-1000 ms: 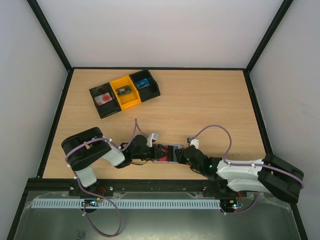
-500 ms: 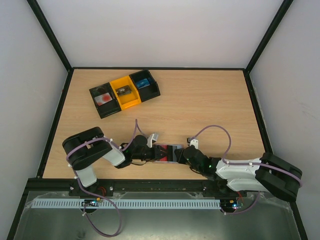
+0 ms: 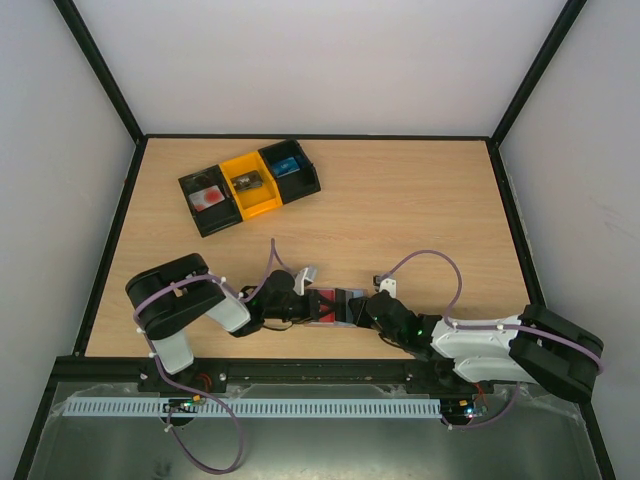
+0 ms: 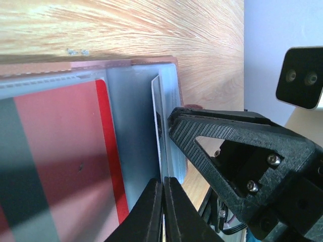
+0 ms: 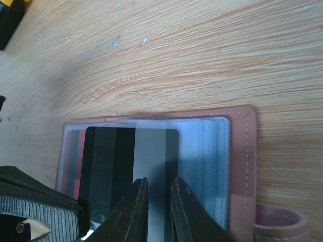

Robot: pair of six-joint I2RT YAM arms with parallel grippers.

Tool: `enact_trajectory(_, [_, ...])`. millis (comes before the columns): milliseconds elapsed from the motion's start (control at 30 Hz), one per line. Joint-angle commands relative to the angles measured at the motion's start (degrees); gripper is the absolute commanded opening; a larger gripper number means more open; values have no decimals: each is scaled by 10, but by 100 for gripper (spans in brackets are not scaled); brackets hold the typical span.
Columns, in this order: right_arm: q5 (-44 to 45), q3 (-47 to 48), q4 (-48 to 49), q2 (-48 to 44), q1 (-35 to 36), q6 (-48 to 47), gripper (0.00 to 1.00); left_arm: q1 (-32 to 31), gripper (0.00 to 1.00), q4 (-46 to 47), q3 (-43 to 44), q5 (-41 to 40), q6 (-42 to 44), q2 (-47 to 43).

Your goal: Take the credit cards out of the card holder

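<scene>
The left pincer (image 4: 163, 190) is squeezed almost shut on a thin pale leaf (image 4: 157, 126) that stands up from the right half of the card holder (image 5: 246, 151). I cannot tell whether it is a card or a clear sleeve. The right pincer (image 5: 156, 184) is narrow, with a slim gap and nothing visibly nipped in it. Its tips point down at a black and grey striped card (image 5: 106, 166), and whether they touch it is unclear.

Over the last second little has shifted. From above, the right pincer has stayed still over the holder, the left one has barely moved, and the holder stays where it was. I judge that no card is free yet and the first one is only being worked loose.

The holder lies open on the table (image 3: 420, 200), at the near edge about the middle, with the left pincer on its left and the right one on its right. A red card (image 4: 65, 151) sits under a clear sleeve. A strap loop (image 5: 275, 222) hangs off the holder's corner.

The two pincers crowd each other, their black fingers just beside one another, and the sleeves cover the cards. The row of bins (image 3: 250, 185) stands far left, well apart.
</scene>
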Motion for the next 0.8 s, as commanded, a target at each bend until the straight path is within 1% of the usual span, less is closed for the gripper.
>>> enact_trajectory(0, [2, -15, -17, 2, 1, 6, 15, 7, 3, 19, -15, -10, 6, -13])
enact_trajectory(167, [4, -15, -20, 1, 1, 8, 15, 13, 3, 25, -32, -11, 4, -23])
enact_trajectory(333, [13, -13, -33, -19, 1, 4, 16, 20, 3, 20, -48, -13, 2, -44])
enact_trajectory(600, [32, -6, -62, -69, 0, -23, 17, 30, 3, -52, -73, -48, 15, -127])
enact_trajectory(767, [51, 10, -78, -121, 1, -86, 19, 33, 3, -125, -77, -83, 27, -196])
